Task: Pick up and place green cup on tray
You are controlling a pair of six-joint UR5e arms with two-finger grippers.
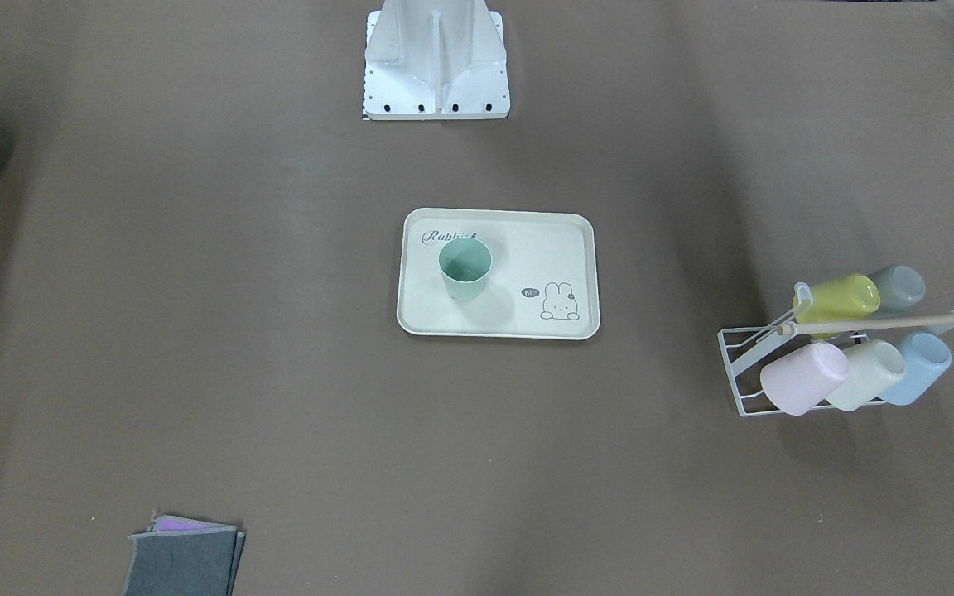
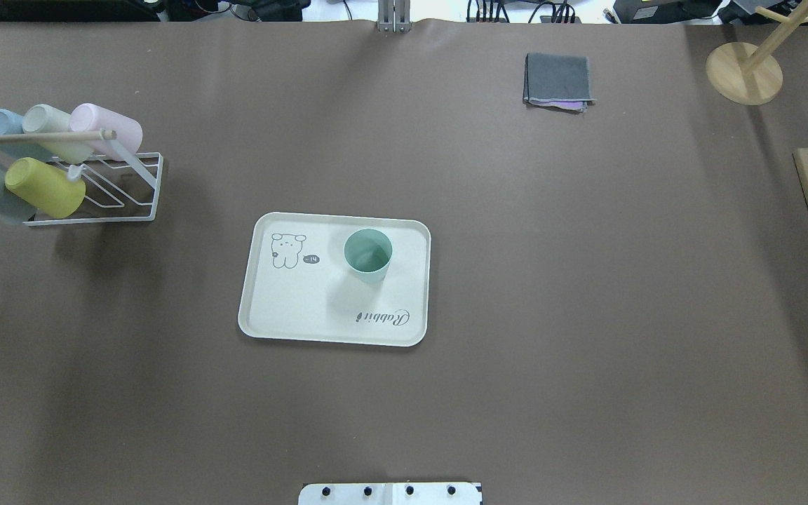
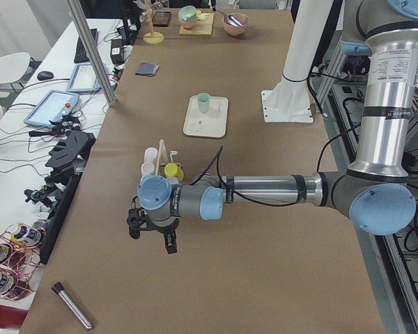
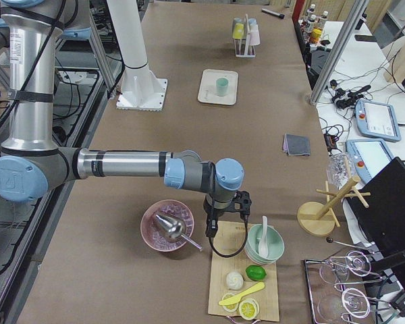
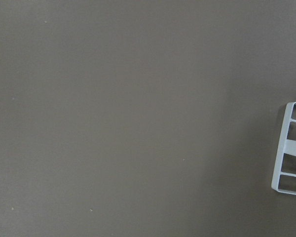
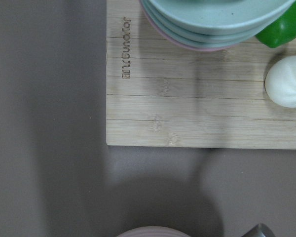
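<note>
Green cup [image 1: 465,266] stands on a wide table [image 1: 195,331] covered in plain matte brown, with a cluttered white workbench [image 3: 24,69] alongside. At mid-table lies the cream tray [image 1: 527,323], rimmed, with "Rabbit" script and a bunny drawing. The cup is upright inside the tray, near the script: mint-green, plain, handleless, slightly tapered. Left gripper [image 3: 152,236] and right gripper [image 4: 227,217] hang well apart from the tray, at opposite ends; their jaws are spread

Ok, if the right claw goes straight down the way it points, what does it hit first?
Probably the wooden board: the right claw points down over its bare end, short of the stacked bowls. It is close to the board's edge, so it might land on the table instead.
</note>
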